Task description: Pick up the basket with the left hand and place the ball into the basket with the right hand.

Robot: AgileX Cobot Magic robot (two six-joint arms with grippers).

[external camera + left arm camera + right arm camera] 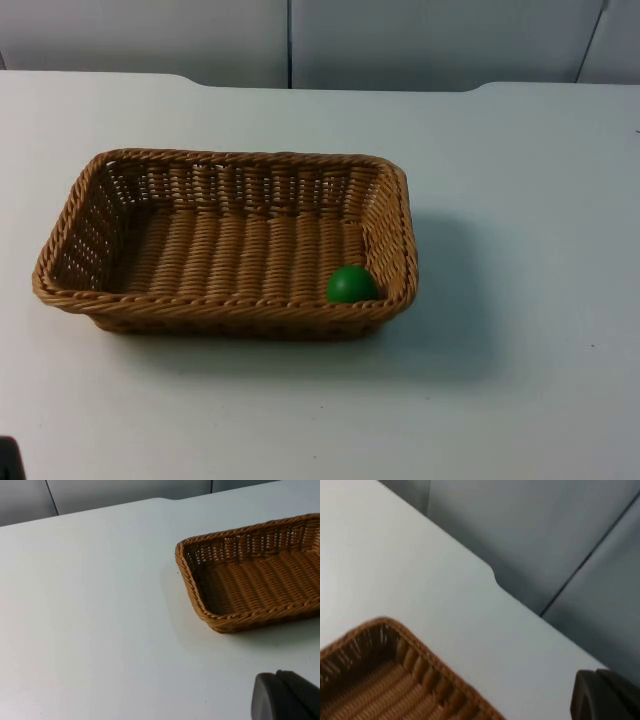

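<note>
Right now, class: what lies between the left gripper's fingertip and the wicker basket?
In the left wrist view, nothing: only bare white table lies between the left gripper's fingertip and the basket.

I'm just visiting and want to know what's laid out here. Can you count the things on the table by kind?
Woven brown basket: 1, resting on the white table
Green ball: 1, lying inside the basket at its near right corner
Total: 2 things
</note>
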